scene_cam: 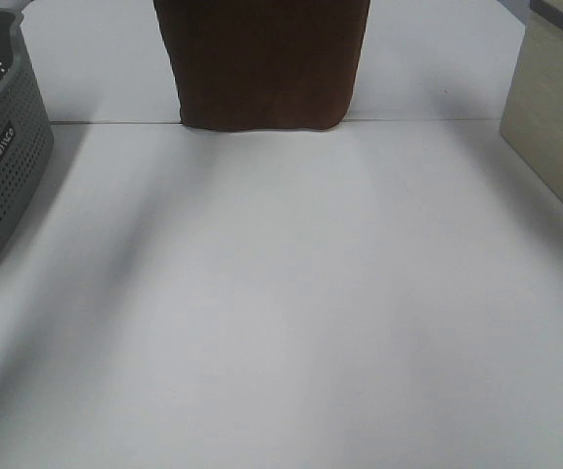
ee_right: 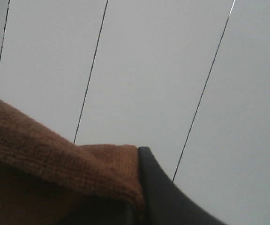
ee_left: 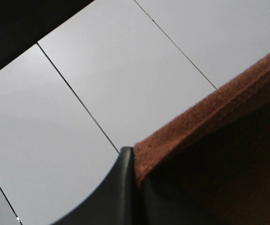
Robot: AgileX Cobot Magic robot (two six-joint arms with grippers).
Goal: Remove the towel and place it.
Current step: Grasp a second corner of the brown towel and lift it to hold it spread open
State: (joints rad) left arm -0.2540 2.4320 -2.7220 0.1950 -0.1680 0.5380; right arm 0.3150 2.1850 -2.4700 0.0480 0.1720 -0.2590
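- Hanging upright over the far middle of the white desk (scene_cam: 281,313), the dark brown terry-cloth towel (scene_cam: 262,63) has its lower edge at the desk's back seam. Its top runs out of view.
- The left end effector (ee_left: 134,164) is clamped on one towel corner, black finger against the hem.
- The right end effector (ee_right: 139,187) pinches another corner likewise.
- A grey perforated plastic basket (scene_cam: 3,186) stands left, a pale wooden box (scene_cam: 555,127) right.

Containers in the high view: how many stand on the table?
2. A grey perforated basket at the left edge and a pale box at the right edge; both cropped, more may lie outside.
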